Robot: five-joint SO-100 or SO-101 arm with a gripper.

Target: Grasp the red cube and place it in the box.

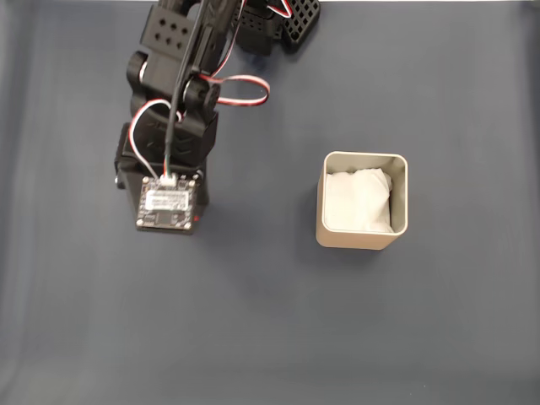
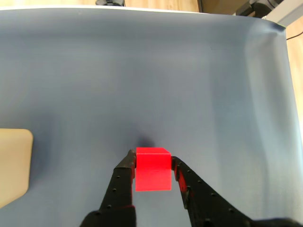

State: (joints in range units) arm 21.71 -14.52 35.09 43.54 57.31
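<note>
The beige round-cornered box (image 1: 362,237) holds crumpled white paper (image 1: 358,201); black fingers (image 2: 124,171) pinch the matte red cube (image 2: 152,169).

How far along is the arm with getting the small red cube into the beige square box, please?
Done: the gripper has the small matte red cube between its fingers. In hand: whether it is lifted off the blue mat is unclear. Left: carrying it to the beige square box, which holds crumpled white paper and no cube.
</note>
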